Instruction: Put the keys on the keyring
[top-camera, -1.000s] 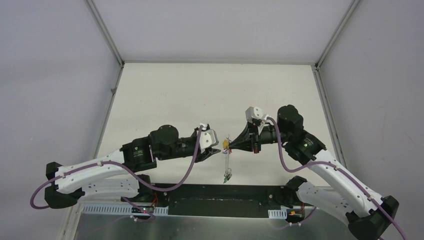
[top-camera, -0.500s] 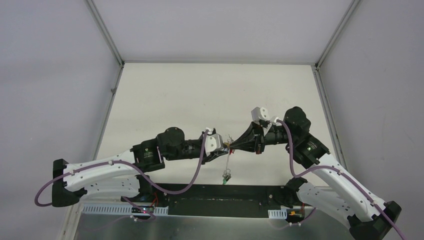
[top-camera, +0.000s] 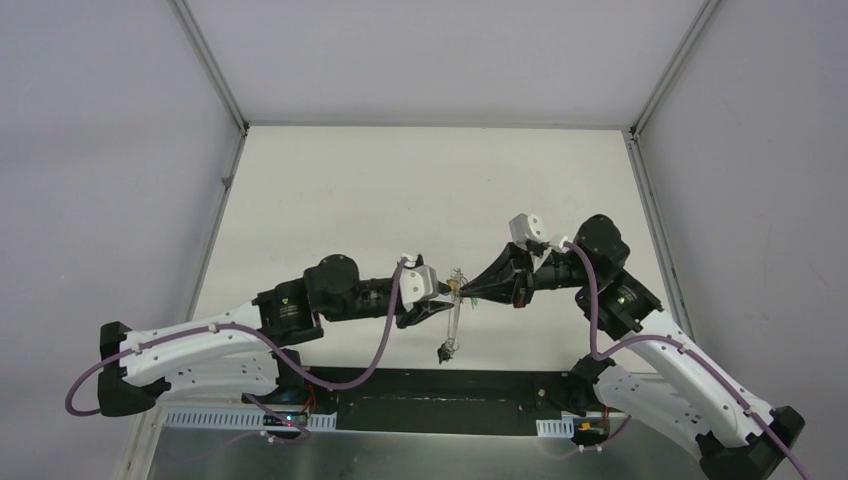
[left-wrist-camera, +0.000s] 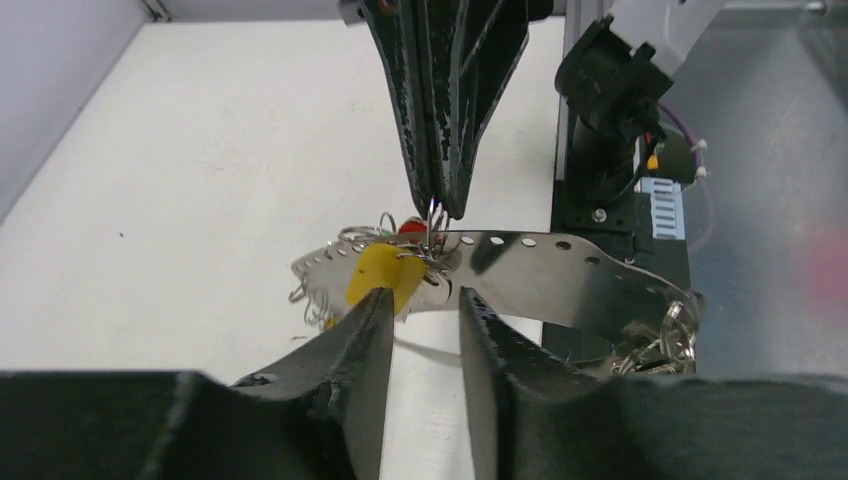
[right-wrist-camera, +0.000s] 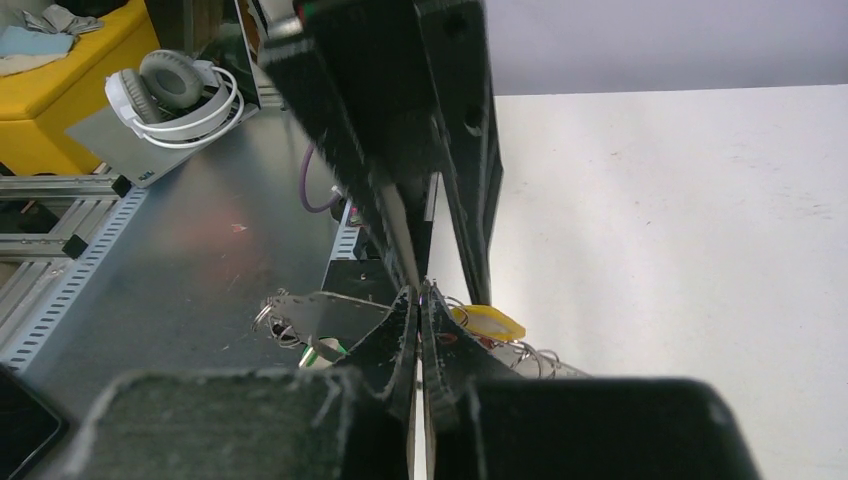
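The keyring (left-wrist-camera: 560, 275) hangs in mid-air near the middle of the frame, above the white table (top-camera: 400, 180). From overhead it is only a thin sliver seen edge-on, running downward. The left wrist view shows it as a broad, shiny flat band punched with a row of small round holes. It curves off to the lower right, where a cluster of keys (left-wrist-camera: 660, 340) dangles on wire loops. A yellow-headed key (left-wrist-camera: 385, 275), in dull plastic, sits against the band just above the left gripper (left-wrist-camera: 425, 305). That gripper's matte black jaws stand apart, with bare table showing between them. The right gripper (left-wrist-camera: 440, 205) reaches down from the top of the frame. Its weave-textured jaws are pinched shut on a small wire loop, just above the band's upper edge. Only the right wrist view catches the white headphones (right-wrist-camera: 185, 85), at upper left.
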